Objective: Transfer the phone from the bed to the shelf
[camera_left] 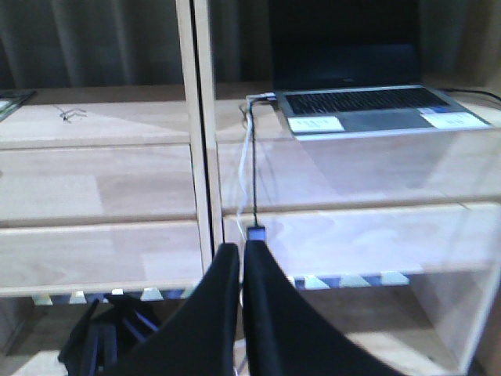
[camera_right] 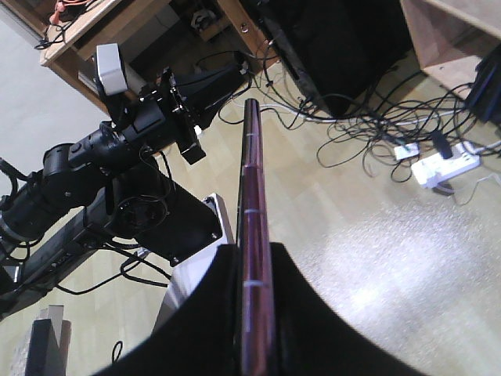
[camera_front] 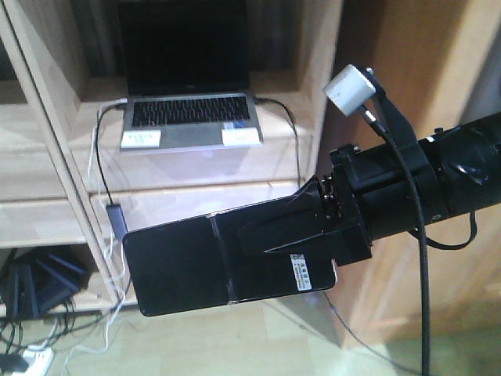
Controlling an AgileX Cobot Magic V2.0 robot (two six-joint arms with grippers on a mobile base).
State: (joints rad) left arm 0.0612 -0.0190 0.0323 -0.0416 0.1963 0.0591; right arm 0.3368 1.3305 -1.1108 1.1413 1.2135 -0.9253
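Note:
The phone [camera_front: 180, 262] is a thin black glossy slab held upright in the air, with a white sticker by the fingers. My right gripper [camera_front: 262, 235] is shut on its right end, reaching in from the right. It hangs in front of the lower boards of the light wooden shelf [camera_front: 196, 168]. In the right wrist view the phone [camera_right: 252, 180] shows edge-on, pinkish, clamped between the right gripper [camera_right: 254, 254] fingers. My left gripper [camera_left: 241, 252] is shut with nothing in it, facing the shelf [camera_left: 117, 188]. The bed is out of view.
A grey laptop [camera_front: 190, 117] with a black screen stands open on the shelf's upper board, with cables running down to a small hub [camera_front: 116, 215]. Dark bags [camera_front: 39, 286] sit under the shelf. A power strip [camera_right: 446, 166] and tangled cables lie on the floor.

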